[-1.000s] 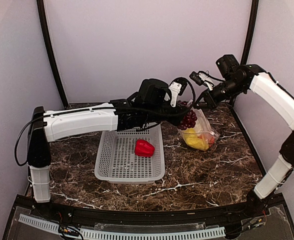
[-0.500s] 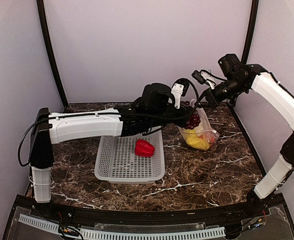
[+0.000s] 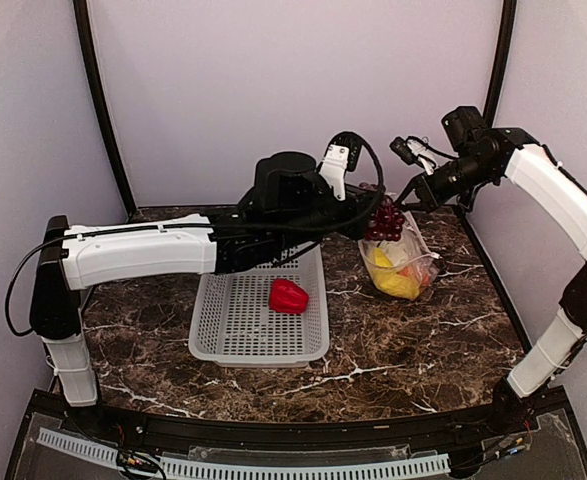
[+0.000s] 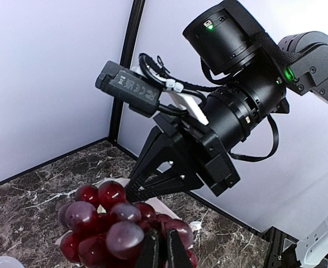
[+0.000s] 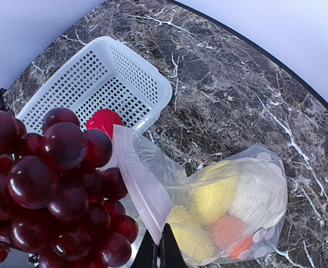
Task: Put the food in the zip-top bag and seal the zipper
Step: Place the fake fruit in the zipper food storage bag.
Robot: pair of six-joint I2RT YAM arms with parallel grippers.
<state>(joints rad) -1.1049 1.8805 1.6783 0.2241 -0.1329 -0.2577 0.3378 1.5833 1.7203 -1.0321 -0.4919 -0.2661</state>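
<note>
Though bag [image 3: 405,262] seems half-full, pepper [image 3: 288,296] in basket [image 3: 216,322]

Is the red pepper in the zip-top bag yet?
No, the red pepper lies in the perforated basket, apart from the zip-top bag.

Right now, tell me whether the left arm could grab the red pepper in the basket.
Probably not yet: the left gripper is shut on the grape bunch. The red pepper itself lies uncovered in the basket.
</note>
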